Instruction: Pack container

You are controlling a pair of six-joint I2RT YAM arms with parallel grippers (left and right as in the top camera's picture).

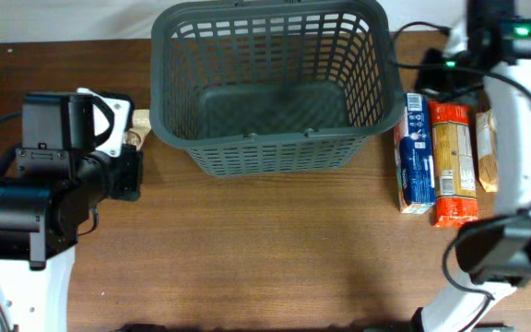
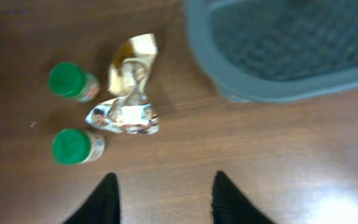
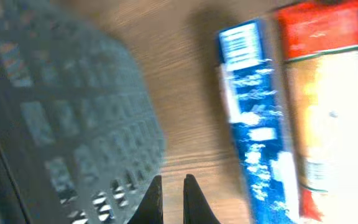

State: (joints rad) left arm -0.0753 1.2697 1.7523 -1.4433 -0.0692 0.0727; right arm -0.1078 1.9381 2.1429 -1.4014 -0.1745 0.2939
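1. The container (image 1: 275, 152) sits at the back centre of the table, upright, mouth facing up and nothing in it; groceries lie on either side of it.
2. Its long axis runs left to right in the overhead view; the near long wall faces both arms.
3. Left gripper (image 2: 165, 199): jaws slightly open, holding nothing, hovering just short of a crumpled packet (image 2: 129, 93) and two green-capped jars (image 2: 67, 79).
4. Right gripper (image 3: 171, 199): jaws narrow, almost closed on nothing, between the container's wall and a blue box (image 1: 417, 152); an orange packet (image 1: 454, 161) lies beside the box; this view is blurred.
5. I judge the first pick is not yet in hand; I would centre the left jaws over one jar only, clear of its neighbour, grip below the cap, then lift over the rim before releasing.
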